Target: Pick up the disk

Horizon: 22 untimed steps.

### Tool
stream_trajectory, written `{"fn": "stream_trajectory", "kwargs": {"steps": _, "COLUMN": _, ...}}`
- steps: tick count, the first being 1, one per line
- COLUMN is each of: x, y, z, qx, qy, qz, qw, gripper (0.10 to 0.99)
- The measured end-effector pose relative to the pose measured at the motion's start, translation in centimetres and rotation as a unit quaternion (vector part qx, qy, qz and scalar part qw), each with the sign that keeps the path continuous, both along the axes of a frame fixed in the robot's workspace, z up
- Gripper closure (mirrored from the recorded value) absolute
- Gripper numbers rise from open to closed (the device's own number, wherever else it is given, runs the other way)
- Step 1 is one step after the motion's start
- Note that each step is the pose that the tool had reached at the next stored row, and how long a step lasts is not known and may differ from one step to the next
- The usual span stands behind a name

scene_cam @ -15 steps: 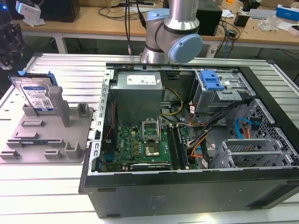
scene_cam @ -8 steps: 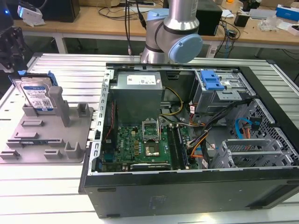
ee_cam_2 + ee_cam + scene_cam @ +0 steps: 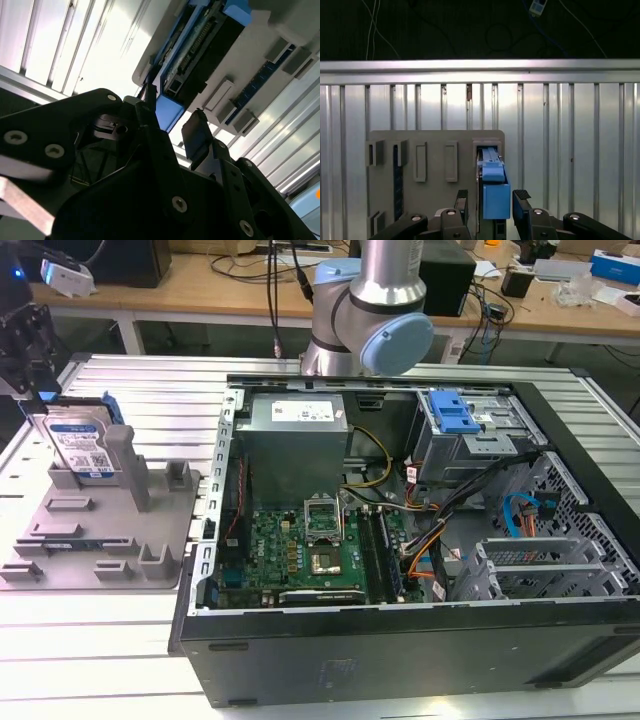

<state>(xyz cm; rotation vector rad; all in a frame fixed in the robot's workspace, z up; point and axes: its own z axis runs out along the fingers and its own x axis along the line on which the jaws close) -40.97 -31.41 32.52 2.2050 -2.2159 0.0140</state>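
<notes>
Disk (image 3: 82, 446): stood on edge in the grey holder tray (image 3: 95, 540) at the exterior view's left, well apart from the open computer case (image 3: 400, 640). Gripper (image 3: 492, 199): unclenched and grasping nothing. It hung just above the disk, with fingers (image 3: 462, 199) on either side of the blue rail, and the disk's long edge ran between them. The exterior view gave the labelled face; both wrist views gave the straddle.

The exterior view looks down from well back over case (image 3: 400, 665) and tray (image 3: 105, 525). Both wrist views sit just behind the gripper (image 3: 492, 195), sharing the disk (image 3: 493, 172) ahead of it.
</notes>
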Motion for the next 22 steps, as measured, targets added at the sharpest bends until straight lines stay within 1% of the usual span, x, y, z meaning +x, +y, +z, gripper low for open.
{"fn": "stream_trajectory", "kwargs": {"steps": 5, "x": -0.05, "y": 0.22, "z": -0.42, "qx": 0.0000, "qy": 0.0000, "qz": 0.001, "qw": 1.0000, "gripper": 0.604}}
{"fn": "stream_trajectory", "kwargs": {"steps": 14, "x": -0.05, "y": 0.23, "z": -0.55, "qx": 0.0000, "qy": -0.0001, "qz": 0.001, "qw": 1.0000, "gripper": 0.604}}
{"fn": "stream_trajectory", "kwargs": {"steps": 22, "x": -0.05, "y": 0.22, "z": -1.09, "qx": 0.0000, "qy": -0.0001, "qz": 0.001, "qw": 1.0000, "gripper": 0.604}}
